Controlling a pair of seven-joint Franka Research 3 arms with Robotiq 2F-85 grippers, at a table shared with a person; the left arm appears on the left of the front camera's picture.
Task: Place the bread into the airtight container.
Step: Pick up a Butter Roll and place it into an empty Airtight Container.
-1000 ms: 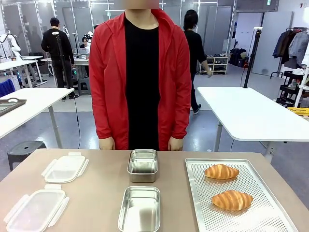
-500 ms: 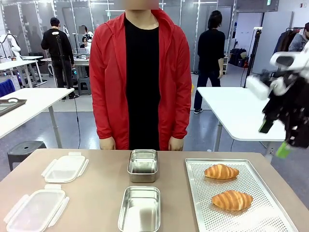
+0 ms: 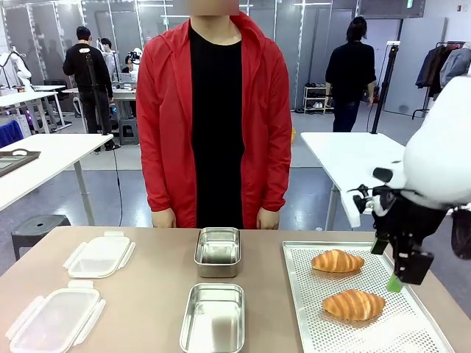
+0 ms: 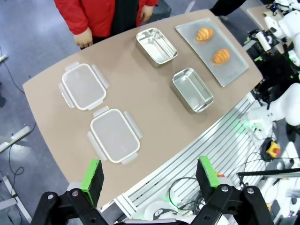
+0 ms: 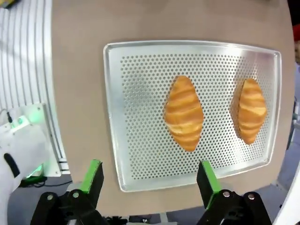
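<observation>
The right gripper is seen at the right of the front view, held over the right half of the perforated tray. Its fingers are spread wide and nothing is held between them. In the right wrist view the green pads are set apart at the bottom edge, below the tray's lower rim.

Two pieces of bread are laid on the tray, apart from each other. The near bread is placed lower in the frame and the far bread higher, just left of the gripper.

Two steel containers are found at the centre of the table. The far container and the near container are both uncovered. A bare strip of table is left between them and the tray's left rim. Two clear lids are laid at the lower left, well apart from the tray. The tray's right rim is placed close to the table's right edge.

A person in a red jacket is stood at the far edge of the table.

The left gripper is held high above the table, fingers spread and nothing gripped.
</observation>
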